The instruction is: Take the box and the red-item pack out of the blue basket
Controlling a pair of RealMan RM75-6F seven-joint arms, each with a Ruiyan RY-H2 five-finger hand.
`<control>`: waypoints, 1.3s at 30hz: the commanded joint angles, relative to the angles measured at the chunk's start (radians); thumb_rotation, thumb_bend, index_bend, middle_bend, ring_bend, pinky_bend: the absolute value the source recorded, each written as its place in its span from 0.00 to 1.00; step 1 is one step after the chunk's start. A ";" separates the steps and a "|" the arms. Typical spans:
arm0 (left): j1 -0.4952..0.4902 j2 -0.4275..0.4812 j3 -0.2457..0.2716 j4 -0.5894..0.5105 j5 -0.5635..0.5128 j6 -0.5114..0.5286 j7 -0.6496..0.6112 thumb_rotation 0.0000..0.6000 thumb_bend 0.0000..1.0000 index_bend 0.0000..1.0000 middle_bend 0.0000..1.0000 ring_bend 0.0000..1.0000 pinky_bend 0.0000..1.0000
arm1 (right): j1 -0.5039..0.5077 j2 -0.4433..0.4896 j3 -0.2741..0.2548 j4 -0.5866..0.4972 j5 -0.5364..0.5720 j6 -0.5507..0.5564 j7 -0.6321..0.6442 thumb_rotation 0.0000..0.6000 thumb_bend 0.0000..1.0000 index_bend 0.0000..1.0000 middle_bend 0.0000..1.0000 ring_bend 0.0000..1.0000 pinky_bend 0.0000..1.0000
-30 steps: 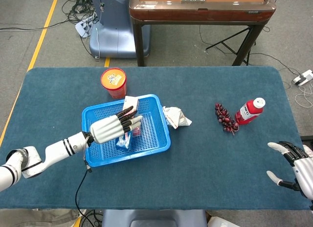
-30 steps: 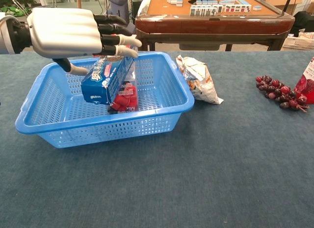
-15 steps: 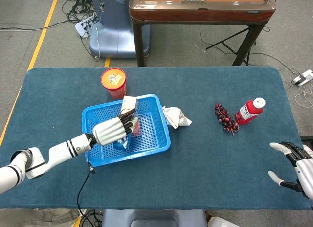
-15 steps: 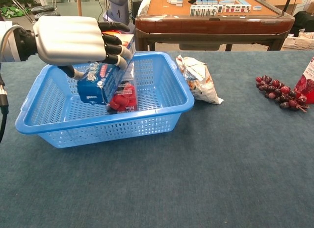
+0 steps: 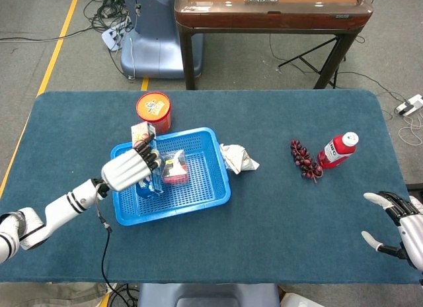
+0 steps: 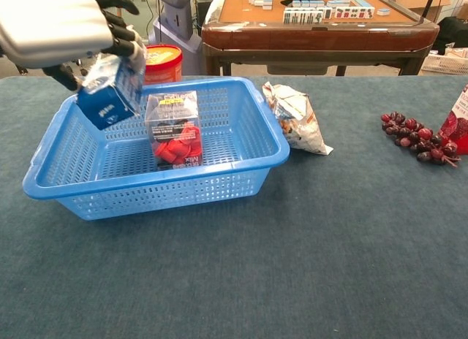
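The left hand (image 6: 62,26) grips the box (image 6: 110,94), a blue carton held tilted with its lower corner just above the left wall of the blue basket (image 6: 241,174); in the head view the same hand (image 5: 123,171) sits over the basket's left rim, its fingers wrapped around the carton's upper part. The step in hand appears to be the lift-out of the box. To do it well, the carton's low corner should probably be carried fully clear of the mesh wall before any sideways travel, since a snag there could drag the light basket across the worktop (image 5: 277,241). A sound set-down spot seems to be the bare cloth to the left of the basket, away from the red canister (image 5: 153,111) standing just behind its rear rim. The hold looks high on the carton, so a slow, level carry would limit swinging. The red-item pack (image 6: 174,128) stands upright inside the basket near its middle, apart from the box and untouched; it remains to be taken. The right hand (image 5: 400,226) rests at the far right edge of the worktop, fingers spread and holding nothing, well apart from the crumpled snack bag (image 6: 296,118), the grape bunch (image 5: 304,159) and the red bottle (image 5: 338,149).
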 commanded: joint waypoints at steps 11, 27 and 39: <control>0.093 -0.007 0.049 0.236 -0.103 -0.070 -0.016 1.00 0.29 0.50 0.46 0.43 0.14 | 0.017 -0.013 0.003 0.007 -0.009 -0.017 0.005 1.00 0.20 0.21 0.26 0.17 0.24; 0.107 -0.027 0.020 0.249 -0.234 -0.229 0.148 1.00 0.29 0.23 0.27 0.29 0.14 | 0.013 -0.010 0.002 0.000 0.000 -0.013 0.001 1.00 0.20 0.21 0.26 0.17 0.24; 0.125 0.077 -0.068 -0.072 -0.375 -0.234 0.294 1.00 0.29 0.00 0.05 0.14 0.11 | 0.011 -0.009 0.003 0.004 0.002 -0.008 0.009 1.00 0.20 0.21 0.26 0.17 0.24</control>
